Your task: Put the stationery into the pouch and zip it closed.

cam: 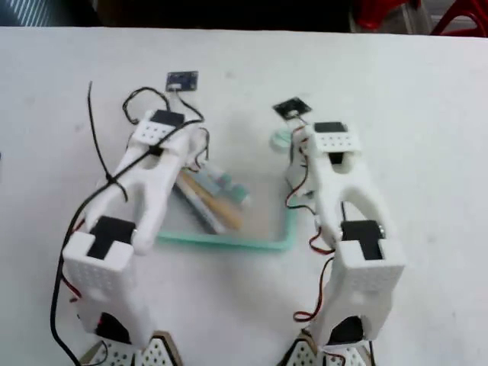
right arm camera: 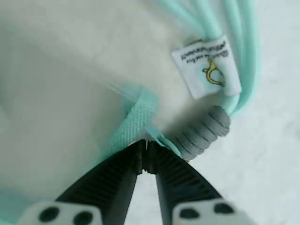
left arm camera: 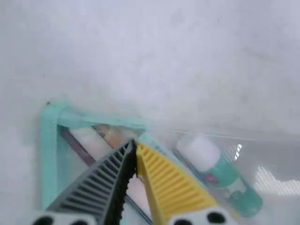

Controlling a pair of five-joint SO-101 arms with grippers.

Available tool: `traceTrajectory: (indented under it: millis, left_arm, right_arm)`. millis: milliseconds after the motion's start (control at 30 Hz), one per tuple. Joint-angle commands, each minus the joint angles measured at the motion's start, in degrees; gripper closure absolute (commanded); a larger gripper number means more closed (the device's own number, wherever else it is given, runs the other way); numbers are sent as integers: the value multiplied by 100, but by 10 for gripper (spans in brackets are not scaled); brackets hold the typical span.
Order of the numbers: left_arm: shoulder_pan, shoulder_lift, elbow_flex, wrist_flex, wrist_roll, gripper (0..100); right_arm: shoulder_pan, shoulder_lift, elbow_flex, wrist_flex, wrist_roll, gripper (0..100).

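Zip closure is judged the current step: stationery (cam: 210, 200) lies inside the pouch (cam: 229, 242) on the bench (cam: 396, 91), left gripper (left arm camera: 134, 149) closed over its corner, right gripper (right arm camera: 147, 157) clamped on the green tab (right arm camera: 133, 119) beside the grey pull (right arm camera: 201, 133), which next needs a steady draw along the zip.

Robotics lab, white table (cam: 427, 114), loose wiring (cam: 101, 137)

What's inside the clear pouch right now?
Inside the clear plastic pouch with mint-green trim: a teal glue stick with white cap and several pens or pencils. The white left arm covers their far ends.
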Motion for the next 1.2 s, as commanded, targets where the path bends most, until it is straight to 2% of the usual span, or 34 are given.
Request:
traceTrajectory:
  millis: [0, 100, 233, 400, 500, 567, 633, 767, 1033, 1167]
  left_arm:
    - [-171, -84, -193, -176, -211, 978]
    - [-391, -92, -475, 53, -316, 978]
    - [-734, -92, -1477, 1169, -431, 978]
    - [-1007, -92, -3719, 2945, -958, 978]
    - [-1059, -92, -5433, 3965, -1310, 978]
    - [-1103, -224, -5996, 3956, -1486, 978]
    - [-1182, -585, -5925, 3956, -1495, 978]
    - [-1033, -1569, -5002, 3947, -1503, 978]
    - [-523, -4303, -3701, 3895, -1521, 978]
    - [-242, -5631, -2892, 3560, -1705, 978]
  right_arm:
    - [-189, -48, -589, -154, -220, 981]
    - [22, -101, -826, -75, -343, 981]
    - [321, -347, -1090, 426, -466, 981]
    - [875, -1516, -1530, 963, -800, 981]
    - [919, -2624, -1714, 1446, -853, 981]
    - [804, -3415, -1688, 1684, -826, 981]
    - [673, -4198, -1530, 1895, -818, 981]
    - [462, -5587, -888, 1956, -818, 980]
    - [40, -7714, 185, 1947, -818, 978]
    - [22, -8523, 369, 1947, -818, 978]
